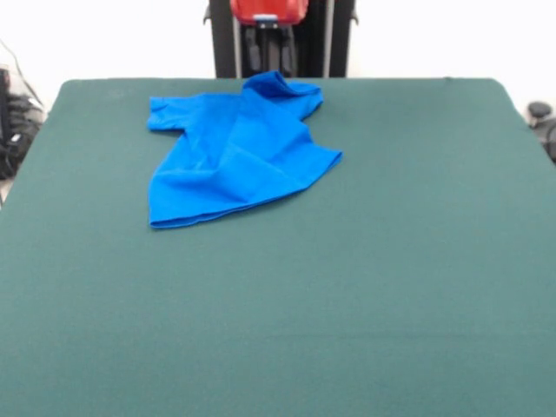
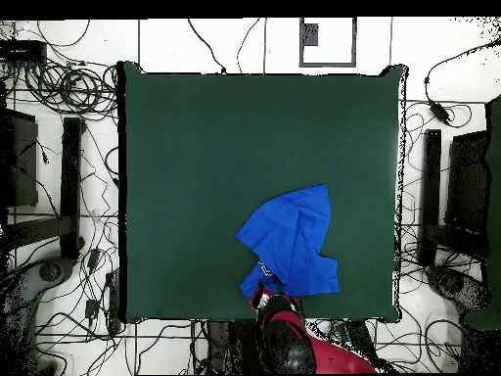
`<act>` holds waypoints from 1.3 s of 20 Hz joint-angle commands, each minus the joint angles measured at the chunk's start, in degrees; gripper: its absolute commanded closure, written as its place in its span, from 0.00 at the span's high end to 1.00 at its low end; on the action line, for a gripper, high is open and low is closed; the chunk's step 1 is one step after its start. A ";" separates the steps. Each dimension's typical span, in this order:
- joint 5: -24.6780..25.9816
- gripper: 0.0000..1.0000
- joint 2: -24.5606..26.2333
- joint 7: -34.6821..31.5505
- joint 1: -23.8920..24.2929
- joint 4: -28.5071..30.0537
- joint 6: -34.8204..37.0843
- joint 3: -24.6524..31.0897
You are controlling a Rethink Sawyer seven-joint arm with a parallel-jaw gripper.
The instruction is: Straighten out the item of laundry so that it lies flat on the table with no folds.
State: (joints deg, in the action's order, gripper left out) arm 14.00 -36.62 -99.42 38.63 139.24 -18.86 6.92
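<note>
table [image 1: 365, 287]: we are seeing a dark green felt top filling most of both views, its corners rounded. most of the surface is lying bare, with the only item sitting close to the robot's edge.
floor [image 2: 59, 117]: we are seeing pale floor around the table in the overhead view, with black cables [image 2: 68, 88] trailing over it and dark stands at both sides.
arm [image 2: 313, 354]: we are seeing the red and black arm at the bottom edge of the overhead view, just past the table's near edge. in the front view its red housing [image 1: 268, 10] is showing at the top, between the black pedestal uprights.
shirt [image 1: 230, 152]: we are seeing the bright blue shirt lying by the robot's edge of the table, left of centre in the front view and right of centre in the overhead view [image 2: 292, 240]. it is not lying flat: the cloth is creasing across the body, one sleeve is sticking out sideways, and the collar end is bunching up in a raised fold at the edge nearest the robot.
gripper [image 2: 266, 297]: we are seeing it only in the overhead view, at the shirt's robot-side edge, over or touching the bunched cloth. it is open and not holding anything.
</note>
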 commanded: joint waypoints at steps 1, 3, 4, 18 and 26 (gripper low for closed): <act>-5.83 1.00 -1.28 -8.42 -5.92 -8.04 9.14 2.87; -7.14 1.00 -2.75 -7.58 -8.95 -8.78 11.00 1.24; -7.35 1.00 -3.53 -6.65 -10.76 -9.43 11.71 -0.11; -8.60 1.00 -3.32 -7.16 -19.31 -17.49 20.07 -2.53; -9.39 1.00 2.38 -7.23 -20.56 -24.22 20.97 -2.44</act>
State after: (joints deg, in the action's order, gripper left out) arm 8.96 -39.92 -99.42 20.31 126.02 -3.46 3.27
